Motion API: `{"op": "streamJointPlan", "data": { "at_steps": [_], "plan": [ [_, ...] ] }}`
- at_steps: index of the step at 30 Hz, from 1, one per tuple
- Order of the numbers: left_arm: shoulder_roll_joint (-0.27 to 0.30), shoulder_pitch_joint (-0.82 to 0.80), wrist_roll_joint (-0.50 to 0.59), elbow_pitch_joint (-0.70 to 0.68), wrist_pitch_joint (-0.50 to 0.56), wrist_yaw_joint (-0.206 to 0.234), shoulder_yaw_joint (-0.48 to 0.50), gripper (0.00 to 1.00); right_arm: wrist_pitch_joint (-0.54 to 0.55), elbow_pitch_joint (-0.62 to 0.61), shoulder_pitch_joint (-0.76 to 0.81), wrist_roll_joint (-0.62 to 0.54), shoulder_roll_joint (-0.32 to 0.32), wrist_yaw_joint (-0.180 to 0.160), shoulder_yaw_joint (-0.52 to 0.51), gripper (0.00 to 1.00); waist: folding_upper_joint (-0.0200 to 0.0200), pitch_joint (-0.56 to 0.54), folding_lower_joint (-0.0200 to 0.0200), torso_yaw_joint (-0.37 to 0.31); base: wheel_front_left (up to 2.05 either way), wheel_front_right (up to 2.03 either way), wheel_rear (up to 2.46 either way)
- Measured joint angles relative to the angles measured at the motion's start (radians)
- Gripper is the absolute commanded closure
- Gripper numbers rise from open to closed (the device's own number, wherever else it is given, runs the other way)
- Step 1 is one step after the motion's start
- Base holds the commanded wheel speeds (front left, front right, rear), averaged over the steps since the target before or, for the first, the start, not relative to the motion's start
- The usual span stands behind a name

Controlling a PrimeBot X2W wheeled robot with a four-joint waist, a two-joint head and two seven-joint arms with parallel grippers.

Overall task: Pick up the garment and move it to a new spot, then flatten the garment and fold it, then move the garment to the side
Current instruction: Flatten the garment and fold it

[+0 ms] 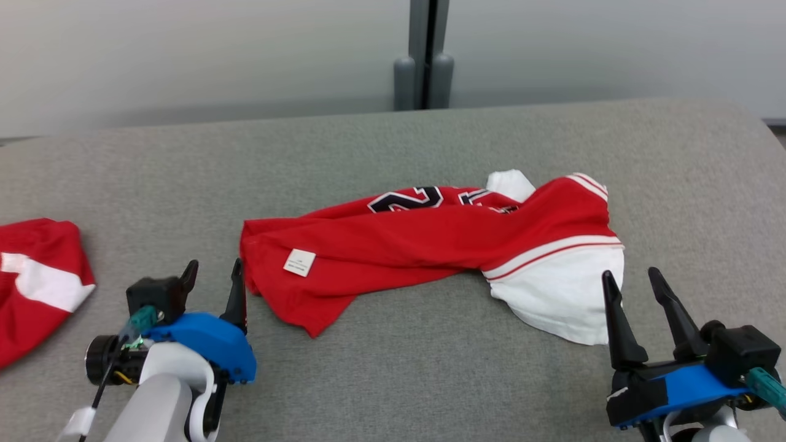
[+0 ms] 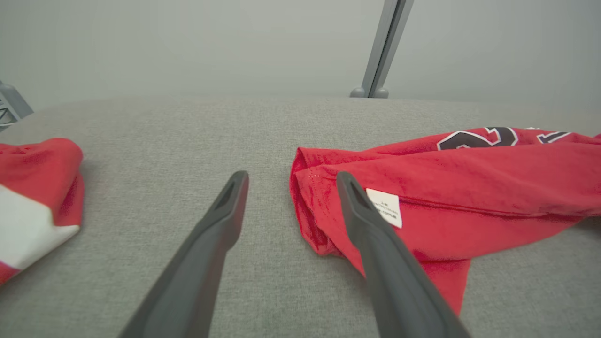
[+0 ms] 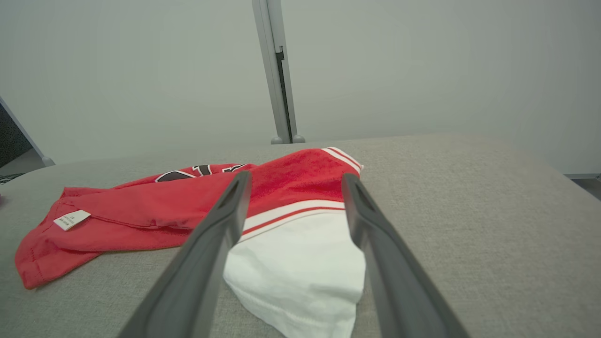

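Observation:
A red and white jersey (image 1: 430,245) with dark numbers lies crumpled across the middle of the grey table (image 1: 393,141); a white label shows near its left end. My left gripper (image 1: 215,270) is open just left of the jersey's red end (image 2: 328,202), with its right finger over the cloth edge in the left wrist view. My right gripper (image 1: 632,279) is open at the jersey's white end (image 3: 300,267), holding nothing.
A second red and white garment (image 1: 37,276) lies at the table's left edge (image 2: 33,188). A grey wall and a vertical post (image 1: 424,55) stand behind the table. Bare grey cloth surface lies in front of and behind the jersey.

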Motion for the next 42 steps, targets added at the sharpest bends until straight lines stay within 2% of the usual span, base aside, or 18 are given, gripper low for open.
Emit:
{"op": "streamJointPlan", "data": {
  "at_steps": [4, 8, 22, 24, 25, 31, 34, 38, 42],
  "plan": [
    [-0.033, -0.093, -0.043, 0.113, 0.062, -0.010, 0.015, 0.00, -0.010, 0.008, -0.027, 0.026, 0.000, 0.000, 0.036, 0.00, 0.0000, 0.050, 0.0000, -0.029, 0.00, 0.00, 0.00],
    [-0.049, -0.163, -0.069, 0.193, 0.080, -0.012, 0.027, 0.00, -0.029, 0.026, -0.054, 0.043, 0.001, 0.000, 0.067, 0.00, 0.0001, 0.086, 0.0000, -0.057, 0.00, 0.00, 0.00],
    [-0.070, -0.250, -0.102, 0.324, 0.137, -0.015, 0.030, 0.00, -0.054, 0.063, -0.081, 0.051, 0.001, 0.000, 0.083, 0.00, 0.0001, 0.120, -0.0002, -0.091, 0.00, 0.00, 0.00],
    [-0.073, -0.254, -0.104, 0.336, 0.138, -0.016, 0.028, 0.57, -0.054, 0.064, -0.085, 0.052, 0.001, 0.000, 0.082, 0.00, 0.0001, 0.122, -0.0002, -0.092, 0.00, 0.00, 0.00],
    [-0.073, -0.258, -0.104, 0.341, 0.136, -0.016, 0.026, 1.00, -0.056, 0.064, -0.086, 0.052, 0.001, 0.000, 0.082, 0.00, 0.0001, 0.123, -0.0002, -0.093, 0.00, 0.00, 0.00],
    [-0.071, -0.271, -0.091, 0.337, 0.061, -0.012, 0.021, 1.00, -0.057, 0.070, -0.089, 0.053, 0.000, 0.000, 0.076, 0.00, 0.0001, 0.113, -0.0002, -0.085, 0.00, 0.00, 0.00],
    [-0.071, -0.266, -0.077, 0.294, 0.006, -0.023, 0.009, 1.00, -0.057, 0.075, -0.088, 0.056, 0.001, 0.000, 0.076, 0.00, 0.0001, 0.098, -0.0002, -0.073, 0.00, 0.00, 0.00],
    [-0.069, -0.198, -0.033, 0.180, -0.023, -0.053, -0.056, 1.00, -0.054, 0.075, -0.079, 0.060, 0.001, 0.000, 0.070, 0.00, 0.0000, 0.072, -0.0003, -0.051, 0.00, 0.00, 0.00],
    [-0.057, -0.079, 0.006, 0.025, 0.008, -0.065, -0.134, 1.00, -0.048, 0.071, -0.067, 0.055, 0.001, 0.000, 0.062, 0.00, 0.0000, 0.051, -0.0003, -0.027, 0.00, 0.00, 0.00]
  ]
}}
